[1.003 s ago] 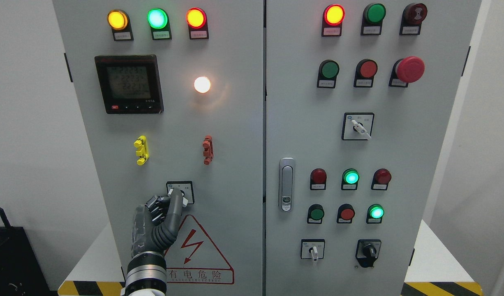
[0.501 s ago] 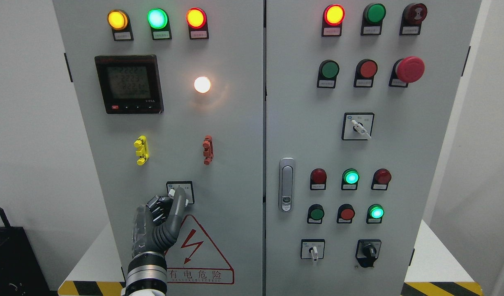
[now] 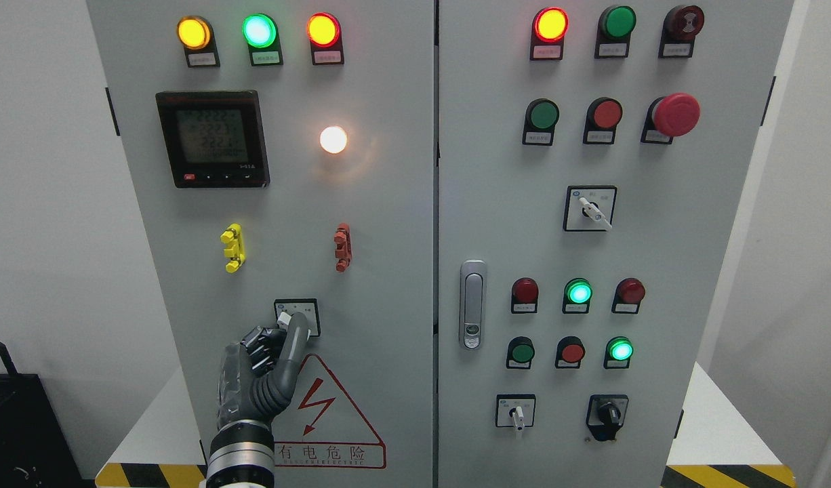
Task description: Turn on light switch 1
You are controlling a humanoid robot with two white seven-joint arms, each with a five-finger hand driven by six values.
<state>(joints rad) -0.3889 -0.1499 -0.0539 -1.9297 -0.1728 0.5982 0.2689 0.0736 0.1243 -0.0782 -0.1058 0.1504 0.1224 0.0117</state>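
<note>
Fingers (image 3: 261, 349) curled tight, only the left hand (image 3: 256, 376)'s thumb up, pressing the white knob of the rotary switch (image 3: 297, 317) low on the cabinet's left door (image 3: 388, 271), placed there to lever it round.

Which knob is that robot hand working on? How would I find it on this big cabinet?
Start on the left door of the grey cabinet and look down below the yellow and red clips. Just above the red lightning warning triangle is a small square rotary switch. It is the only knob on that door, and the left hand touches it.
</note>
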